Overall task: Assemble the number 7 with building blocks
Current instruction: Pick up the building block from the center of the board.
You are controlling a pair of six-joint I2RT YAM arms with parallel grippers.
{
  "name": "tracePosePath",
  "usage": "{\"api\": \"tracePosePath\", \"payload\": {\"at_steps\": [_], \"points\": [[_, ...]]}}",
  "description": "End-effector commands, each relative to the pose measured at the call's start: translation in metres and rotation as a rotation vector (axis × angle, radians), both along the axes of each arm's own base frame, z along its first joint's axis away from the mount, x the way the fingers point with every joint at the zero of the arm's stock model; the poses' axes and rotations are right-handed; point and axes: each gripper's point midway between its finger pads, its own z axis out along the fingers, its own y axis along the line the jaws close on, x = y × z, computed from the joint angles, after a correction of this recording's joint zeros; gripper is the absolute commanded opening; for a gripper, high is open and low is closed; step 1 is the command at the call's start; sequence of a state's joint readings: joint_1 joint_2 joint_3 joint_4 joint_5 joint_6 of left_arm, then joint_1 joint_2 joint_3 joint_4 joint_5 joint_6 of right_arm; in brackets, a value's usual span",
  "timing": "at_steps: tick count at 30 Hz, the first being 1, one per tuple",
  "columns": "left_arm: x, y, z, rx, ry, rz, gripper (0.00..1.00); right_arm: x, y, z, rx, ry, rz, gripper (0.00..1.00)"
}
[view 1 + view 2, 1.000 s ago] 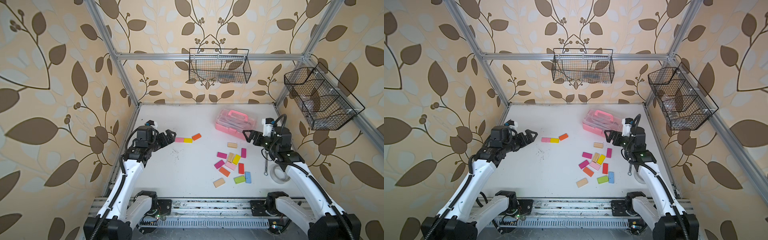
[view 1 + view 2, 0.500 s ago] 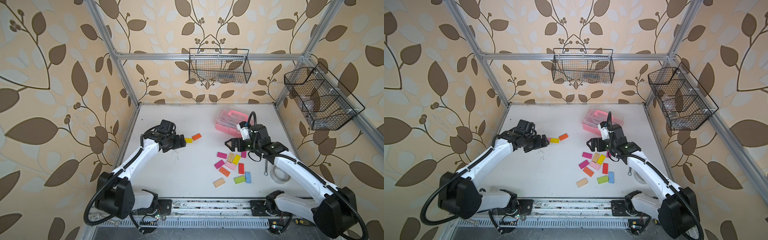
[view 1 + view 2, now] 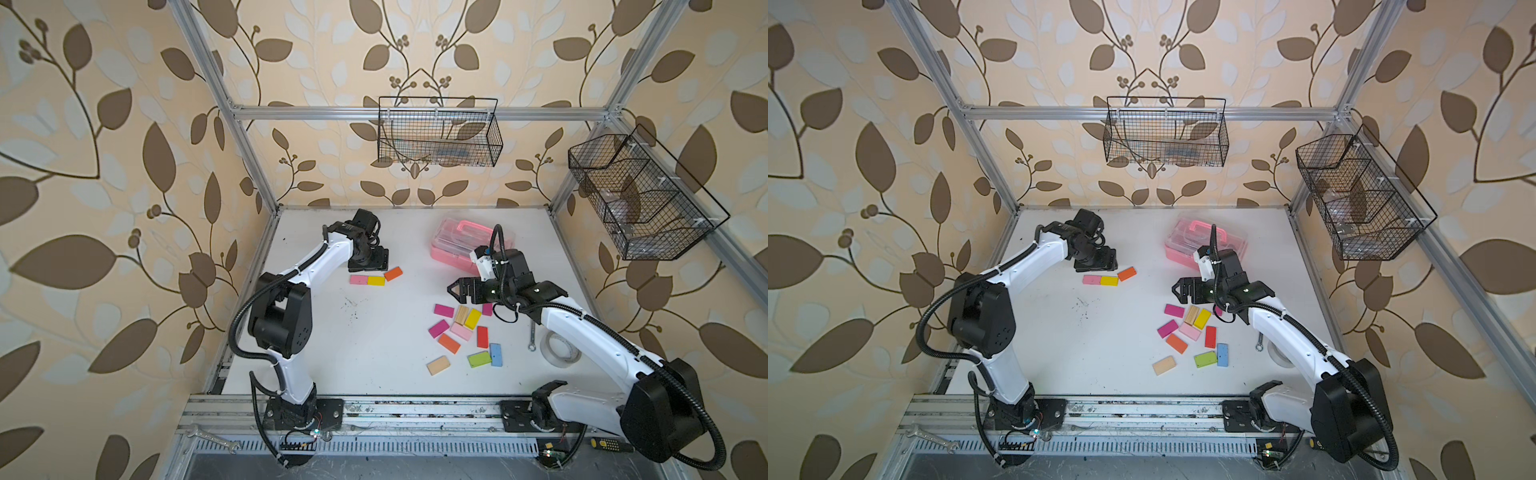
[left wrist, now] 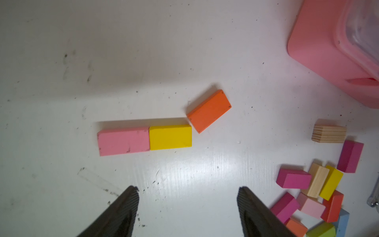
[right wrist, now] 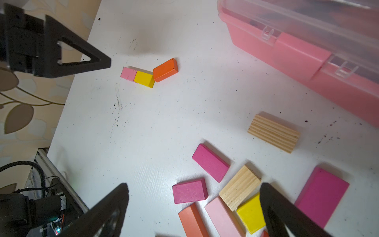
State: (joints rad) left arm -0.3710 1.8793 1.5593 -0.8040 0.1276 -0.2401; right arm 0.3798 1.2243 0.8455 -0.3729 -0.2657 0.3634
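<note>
Table (image 3: 365, 365): white, with two work zones. The figure is at back-left and the stock is right of centre. Pink case (image 3: 453, 253) is at back-right with its lid on, so I'm ignoring it.

Loose pile (image 3: 461, 330): roughly a dozen blocks lying at mixed angles, some of them touching.

My right claw (image 5: 193, 185): jaws wide apart and empty, hovering over the pile's back edge.
My left claw (image 4: 187, 189): jaws apart with nothing between them, hovering close by the started figure.

Figure so far:
- Pink block (image 4: 123, 140) and yellow block (image 4: 170, 136) lie flat, end to end and touching. Their long axes share one line that runs across the table, parallel to the front rail. I read that as the top bar, done.
- Orange block (image 4: 209, 110) lies flat with one corner touching, or nearly touching, yellow's free end. Its long axis is skewed diagonally, pointing away from the bar toward the case side.

My read is that I'm on the first stem piece and it isn't seated yet.

- Next for the left claw: grip orange across its short width. Turn it square to the bar or slanting toward the front rail, then butt it under yellow's free end. I mustn't nudge yellow while doing it.
- Meanwhile the right claw should pick a magenta block from the pile's open edge, since those have the cleanest access.
</note>
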Motion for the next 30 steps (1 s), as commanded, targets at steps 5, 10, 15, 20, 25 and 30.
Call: {"api": "tracePosePath", "payload": {"at_steps": [5,10,15,20,25,30], "points": [[0.011,-0.021,-0.024,0.092,0.06,-0.125,0.76,-0.003,-0.011,0.001,-0.001,0.003,-0.033,1.0],[0.019,-0.031,-0.042,0.158,0.08,-0.184,0.75,-0.003,-0.025,-0.006,0.025,0.025,-0.07,1.0],[0.027,-0.03,-0.058,0.202,0.1,-0.207,0.75,-0.004,-0.03,-0.011,0.027,0.036,-0.079,1.0],[0.029,-0.03,-0.07,0.227,0.122,-0.222,0.74,-0.005,-0.034,-0.016,0.025,0.045,-0.082,1.0],[0.033,-0.033,-0.076,0.219,0.119,-0.23,0.74,-0.004,-0.037,-0.019,0.028,0.051,-0.085,1.0],[0.034,-0.04,-0.082,0.215,0.138,-0.244,0.72,-0.005,-0.039,-0.022,0.029,0.057,-0.087,1.0]]}}
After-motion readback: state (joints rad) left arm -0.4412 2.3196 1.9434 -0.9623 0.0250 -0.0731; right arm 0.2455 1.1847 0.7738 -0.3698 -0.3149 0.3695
